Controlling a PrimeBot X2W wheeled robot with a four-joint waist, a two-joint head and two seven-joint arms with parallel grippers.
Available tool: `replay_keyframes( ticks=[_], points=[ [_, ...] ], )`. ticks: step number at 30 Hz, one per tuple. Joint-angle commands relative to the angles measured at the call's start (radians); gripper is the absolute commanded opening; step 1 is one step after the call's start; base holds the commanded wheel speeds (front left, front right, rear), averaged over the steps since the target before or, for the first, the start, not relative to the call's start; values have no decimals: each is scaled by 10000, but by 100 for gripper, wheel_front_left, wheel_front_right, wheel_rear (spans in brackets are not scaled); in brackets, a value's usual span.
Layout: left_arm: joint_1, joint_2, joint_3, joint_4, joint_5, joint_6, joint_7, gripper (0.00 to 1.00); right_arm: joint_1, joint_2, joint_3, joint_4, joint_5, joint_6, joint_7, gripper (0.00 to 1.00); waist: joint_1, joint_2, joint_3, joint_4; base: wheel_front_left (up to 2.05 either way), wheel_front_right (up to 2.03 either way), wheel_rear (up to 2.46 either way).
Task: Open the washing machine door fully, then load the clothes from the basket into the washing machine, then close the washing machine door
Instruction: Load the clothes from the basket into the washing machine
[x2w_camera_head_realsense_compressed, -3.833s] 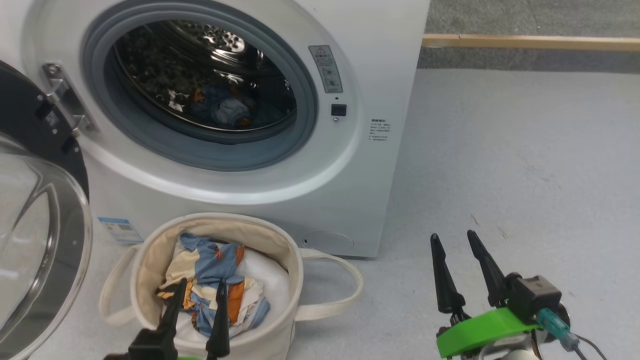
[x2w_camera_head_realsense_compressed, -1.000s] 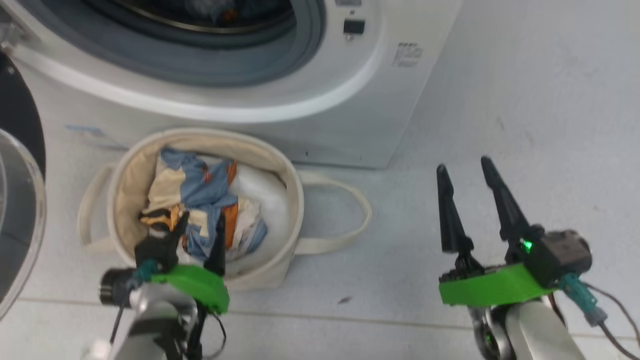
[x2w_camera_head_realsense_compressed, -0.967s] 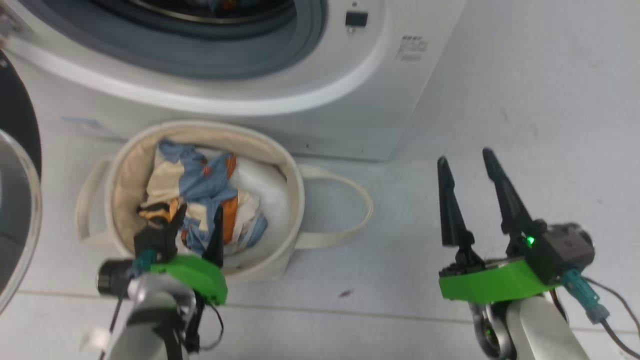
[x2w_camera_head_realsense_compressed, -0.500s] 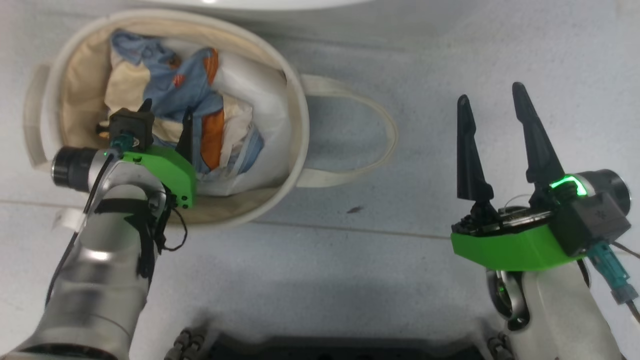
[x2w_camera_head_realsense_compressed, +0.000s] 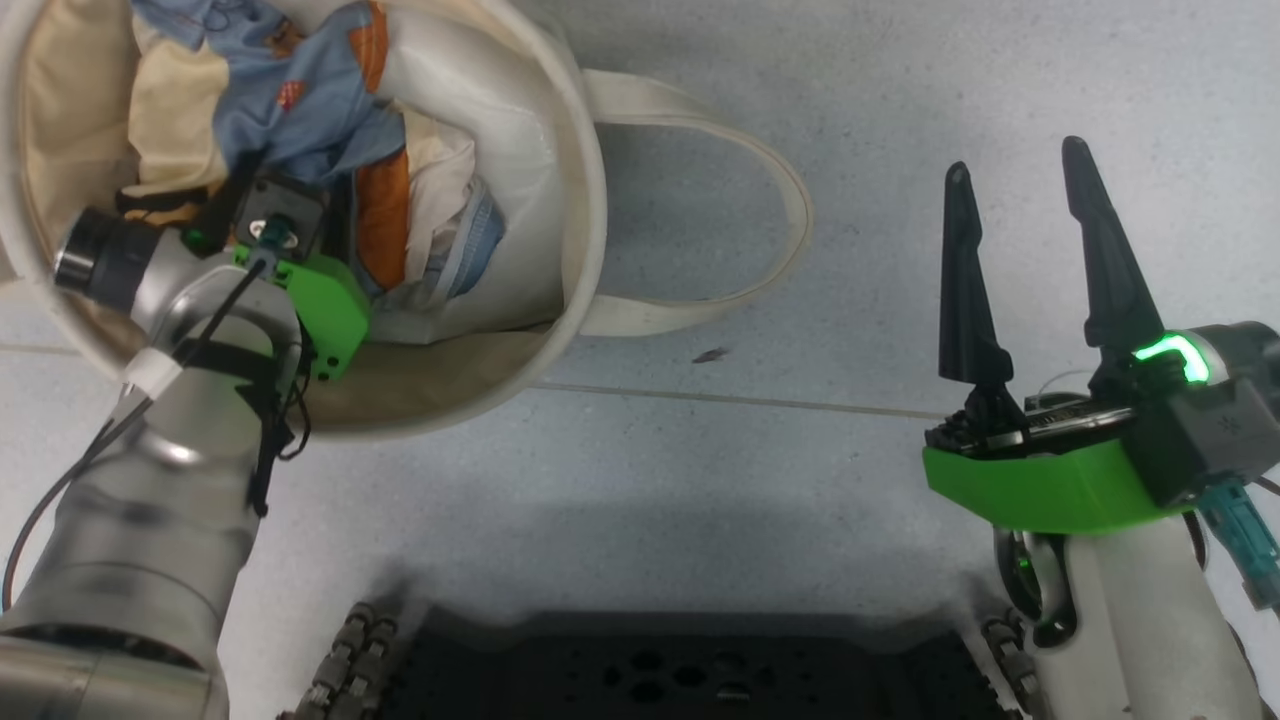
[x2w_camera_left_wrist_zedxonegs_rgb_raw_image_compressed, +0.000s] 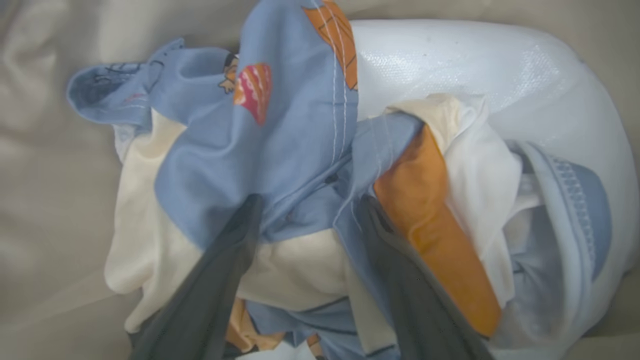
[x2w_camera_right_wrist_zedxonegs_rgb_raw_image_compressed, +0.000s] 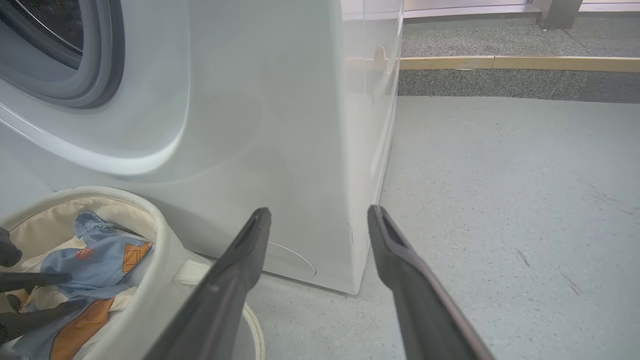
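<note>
Looking at the clothes (x2w_camera_left_wrist_zedxonegs_rgb_raw_image_compressed: 280, 150), I find them heaped inside the basket (x2w_camera_head_realsense_compressed: 590, 200): light-blue cloth with orange prints, mixed with cream and orange patches. The basket's bare white bottom lining shows beside them, on the side nearer my right arm. My left gripper (x2w_camera_left_wrist_zedxonegs_rgb_raw_image_compressed: 310, 205) reaches down into the basket, and its jaws are apart, pressed into the heap. A fold of blue and cream cloth sits between them, but they are not clamped on it. In the head view the green wrist block of that arm lies inside the basket's rim.

The basket stands on the grey floor (x2w_camera_head_realsense_compressed: 800, 480). One of its loop handles (x2w_camera_head_realsense_compressed: 790, 210) sticks out above the floor, on the side toward my right arm. My right gripper (x2w_camera_head_realsense_compressed: 1016, 160) hangs over bare floor beyond that handle, well apart from the basket, with its jaws apart and nothing between them. In the right wrist view the washing machine (x2w_camera_right_wrist_zedxonegs_rgb_raw_image_compressed: 280, 125) stands just behind the basket, and part of its grey rubber ring (x2w_camera_right_wrist_zedxonegs_rgb_raw_image_compressed: 107, 60) shows above the basket.
</note>
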Motion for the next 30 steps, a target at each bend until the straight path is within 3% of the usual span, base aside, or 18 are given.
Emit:
replay_keyframes(
  ticks=[1, 12, 13, 14, 21, 30],
  points=[
    [91, 461, 234, -12, -87, 96, -6, 100, 384, 57, 213, -323, -66, 2, -49, 100, 0, 0, 38, 0, 0, 0, 0],
    [-158, 156, 520, 134, -733, -6, 539, 100, 712, 57, 60, -543, -416, 2, -49, 100, 0, 0, 308, -18, 0, 0, 0],
    [-154, 122, 483, 136, -734, -44, 563, 71, 749, 57, 37, -559, -445, 2, -49, 100, 0, 0, 319, -6, 0, 0, 0],
    [-156, 80, 453, 138, -746, -93, 578, 0, 777, 57, 19, -567, -476, 2, -49, 100, 0, 0, 325, 10, 0, 0, 0],
    [-243, -148, 408, 143, -949, -242, 377, 0, 816, 57, 11, -617, -599, 2, -49, 100, 0, 0, 320, 209, 0, 0, 0],
    [145, -187, 546, -134, -1330, -89, -49, 0, 650, 57, 111, -393, -409, 2, -49, 100, 0, 0, -344, 414, 0, 0, 0]
  ],
)
